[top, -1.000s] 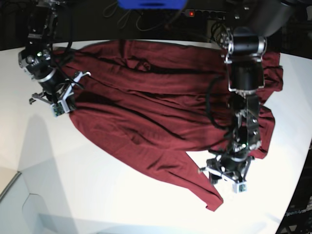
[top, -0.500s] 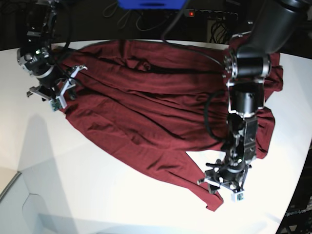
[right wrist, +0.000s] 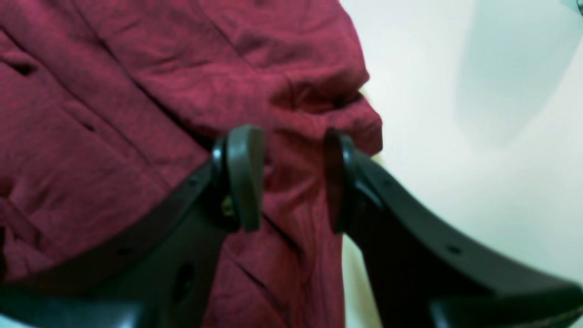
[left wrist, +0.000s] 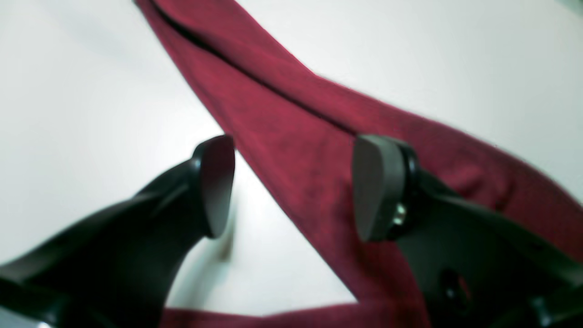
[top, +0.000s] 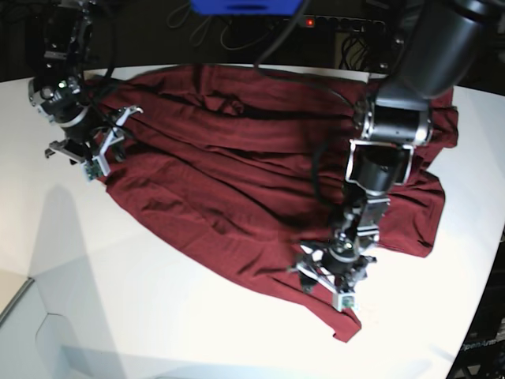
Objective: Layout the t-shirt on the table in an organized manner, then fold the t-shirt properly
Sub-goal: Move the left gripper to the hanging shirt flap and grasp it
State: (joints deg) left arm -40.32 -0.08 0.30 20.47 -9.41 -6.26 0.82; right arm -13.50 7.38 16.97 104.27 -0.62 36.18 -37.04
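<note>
The maroon t-shirt (top: pixel 237 174) lies spread and wrinkled across the white table (top: pixel 158 316). My left gripper (top: pixel 327 280) hovers over the shirt's front edge. In the left wrist view it (left wrist: pixel 296 187) is open. A narrow strip of the shirt (left wrist: pixel 291 105) runs beneath its fingers over the bare table (left wrist: pixel 68 91). My right gripper (top: pixel 95 150) is at the shirt's far left corner. In the right wrist view it (right wrist: pixel 289 180) stands open just above a bunched edge of the fabric (right wrist: pixel 114 91), next to the bare table (right wrist: pixel 455 159).
Behind the table's far edge are a blue object (top: pixel 245 6), a power strip with a red light (top: pixel 331 22) and cables. The table's curved front edge (top: pixel 31 284) runs at the lower left.
The left gripper has opened wider and slid left along the shirt's front edge. The right gripper has let go of the shirt's left corner, opened, and shifted slightly toward the table's back.
</note>
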